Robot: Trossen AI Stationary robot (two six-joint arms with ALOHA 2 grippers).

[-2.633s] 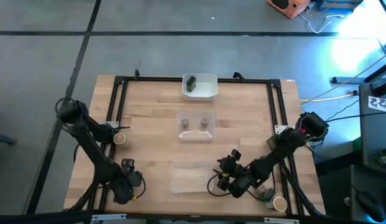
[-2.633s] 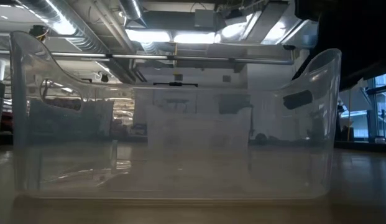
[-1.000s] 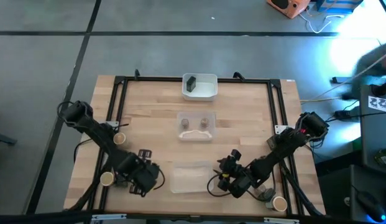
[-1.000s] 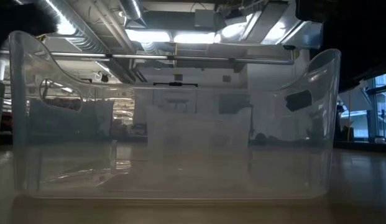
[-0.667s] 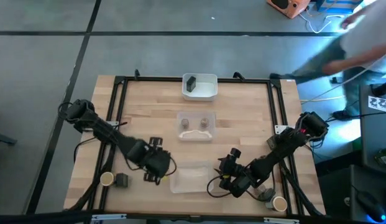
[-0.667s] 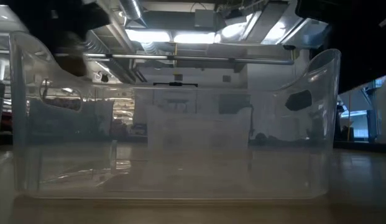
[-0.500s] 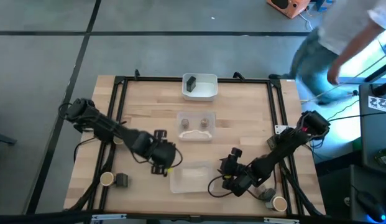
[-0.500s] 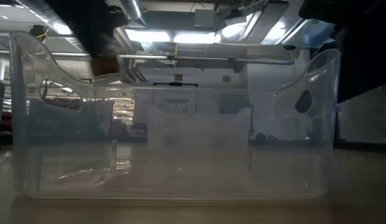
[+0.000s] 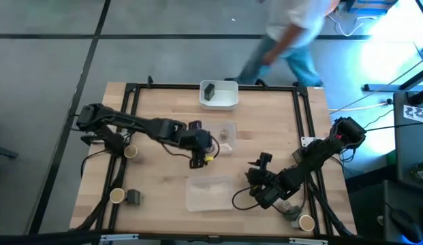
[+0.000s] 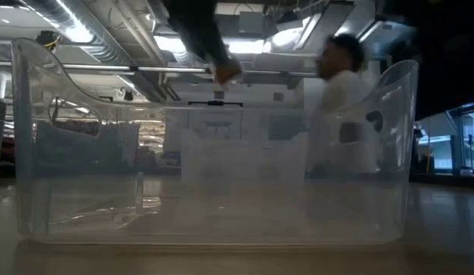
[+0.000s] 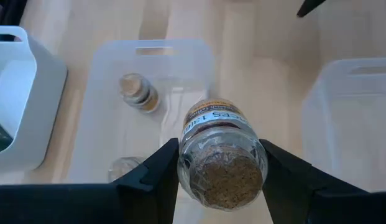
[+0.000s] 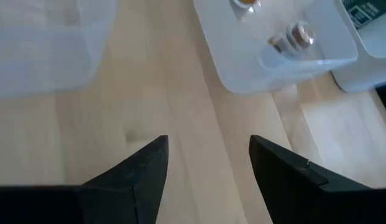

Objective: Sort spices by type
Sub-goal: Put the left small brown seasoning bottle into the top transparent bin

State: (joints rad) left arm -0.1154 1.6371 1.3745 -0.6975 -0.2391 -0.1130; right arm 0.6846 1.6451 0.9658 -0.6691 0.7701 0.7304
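Left gripper [image 11: 220, 163], jar [image 11: 221, 159] pinched, has swung to middle tray [image 11: 105, 118]: drop next. Right gripper [image 12: 208, 155] spread, empty.

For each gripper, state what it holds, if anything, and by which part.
The left gripper holds a cork-topped spice jar, its fingers pressing opposite sides of the glass body. The right gripper is open and holds nothing.

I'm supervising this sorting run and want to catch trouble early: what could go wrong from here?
1. The left gripper holds a cork-topped spice jar over the middle clear tray, where two small jars already stand; lowering it may knock them.
2. The jar is roughly upright between the fingers but may tip on release.
3. A person passes the table's far edge.
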